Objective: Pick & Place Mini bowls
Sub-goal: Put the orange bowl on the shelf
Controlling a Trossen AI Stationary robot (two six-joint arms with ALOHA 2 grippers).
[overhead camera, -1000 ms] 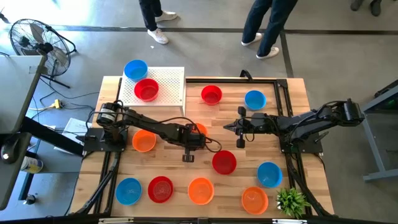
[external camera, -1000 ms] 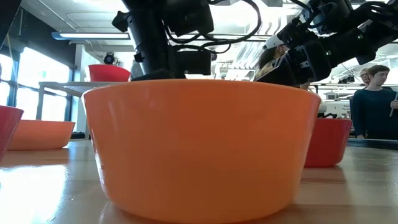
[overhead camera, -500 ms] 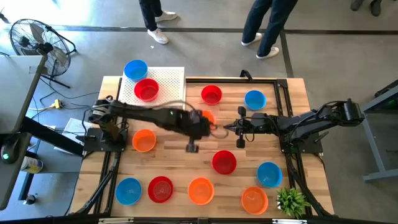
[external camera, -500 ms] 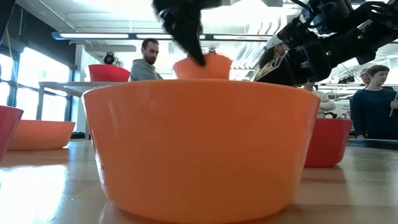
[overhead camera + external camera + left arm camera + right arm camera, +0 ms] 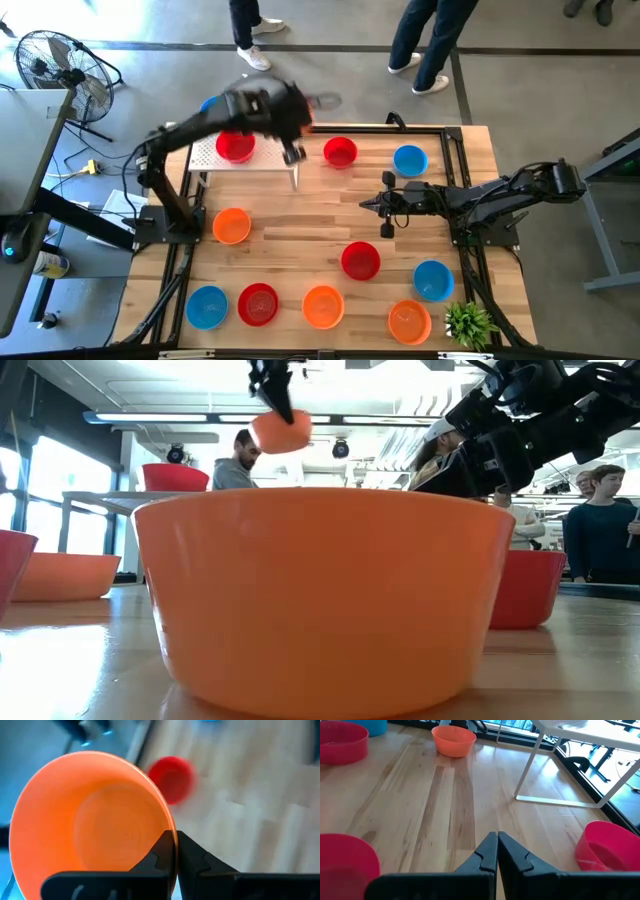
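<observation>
Carrying an orange mini bowl (image 5: 90, 820) pinched by its rim in my left gripper (image 5: 175, 851), I am aiming for the white stand (image 5: 270, 135) at the table's far-left corner, holding it tilted; my right gripper (image 5: 497, 851) is waiting shut mid-table.

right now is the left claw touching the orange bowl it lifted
Touching. The left wrist view shows the left claw shut on the rim of the orange bowl, one finger inside and one outside. The low view shows that bowl hanging from it in the air.

Glossy red, blue and orange mini bowls (image 5: 360, 260) upright across the table, one orange bowl (image 5: 90, 825) aloft, tilted.
</observation>
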